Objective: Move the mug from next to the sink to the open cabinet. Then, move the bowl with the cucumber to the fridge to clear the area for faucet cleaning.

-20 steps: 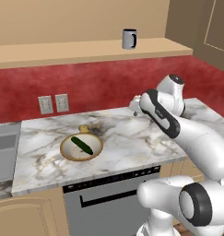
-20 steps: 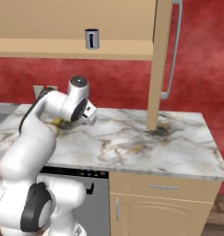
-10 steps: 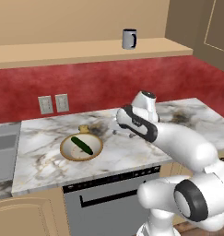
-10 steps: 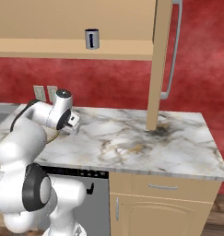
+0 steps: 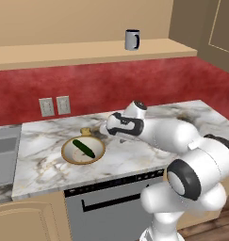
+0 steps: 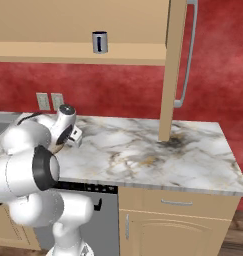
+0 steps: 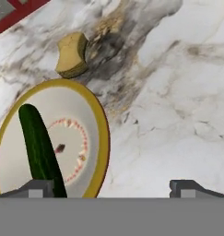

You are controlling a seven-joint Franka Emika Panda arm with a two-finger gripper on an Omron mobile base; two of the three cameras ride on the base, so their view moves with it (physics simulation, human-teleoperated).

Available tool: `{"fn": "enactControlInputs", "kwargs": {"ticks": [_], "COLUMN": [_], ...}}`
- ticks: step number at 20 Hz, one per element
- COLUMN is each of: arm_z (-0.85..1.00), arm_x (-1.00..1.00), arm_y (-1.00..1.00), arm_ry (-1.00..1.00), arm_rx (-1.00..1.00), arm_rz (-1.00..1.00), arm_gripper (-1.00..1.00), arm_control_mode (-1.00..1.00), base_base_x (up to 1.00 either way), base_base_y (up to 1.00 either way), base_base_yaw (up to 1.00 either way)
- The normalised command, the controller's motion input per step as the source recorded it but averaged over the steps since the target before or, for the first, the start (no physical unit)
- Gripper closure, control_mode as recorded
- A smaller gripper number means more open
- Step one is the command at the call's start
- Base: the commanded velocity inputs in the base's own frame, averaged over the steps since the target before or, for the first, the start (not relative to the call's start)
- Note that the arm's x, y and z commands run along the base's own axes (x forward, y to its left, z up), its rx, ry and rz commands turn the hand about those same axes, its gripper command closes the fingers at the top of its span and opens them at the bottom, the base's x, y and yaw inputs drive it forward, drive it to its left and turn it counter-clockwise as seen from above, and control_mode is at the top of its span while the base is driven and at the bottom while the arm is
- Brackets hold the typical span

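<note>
Marble counter (image 5: 134, 155) holds the bowl (image 5: 83, 150), cucumber (image 5: 83, 148) lying inside; the mug (image 5: 132, 39) already stands on the open cabinet (image 5: 87, 49) shelf. Your gripper (image 5: 106, 129) hovers with jaws spread wide and empty, just right of the bowl. In the hand view the cucumber's long axis runs along your approach, bowl rim between the fingertips (image 7: 35, 188).

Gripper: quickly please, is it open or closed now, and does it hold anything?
Gripper: open and empty, hanging over the counter beside the bowl that holds the cucumber.

I am in a home kitchen: marble counter (image 5: 134, 155) against a red backsplash (image 5: 97, 84), tan wooden cabinets (image 6: 163, 220), a dishwasher front (image 5: 111, 207), wall outlets (image 5: 54, 106), and a sink (image 5: 3, 150).
</note>
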Motion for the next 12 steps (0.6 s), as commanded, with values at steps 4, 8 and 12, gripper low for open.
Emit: {"fn": "enactControlInputs", "kwargs": {"ticks": [4, 8, 12], "arm_z": [-0.26, -0.75, -0.43], "arm_x": [0.41, 0.00, 0.00], "arm_y": [0.15, 0.25, 0.29], "arm_ry": [0.09, 0.11, 0.01], "arm_rx": [0.00, 0.00, 0.00], "arm_rz": [0.00, 0.00, 0.00], "arm_gripper": [-1.00, -1.00, -1.00], "arm_control_mode": [-1.00, -1.00, -1.00], "base_base_x": [0.00, 0.00, 0.00], "base_base_y": [0.00, 0.00, 0.00], "base_base_yaw": [0.00, 0.00, 0.00]}}
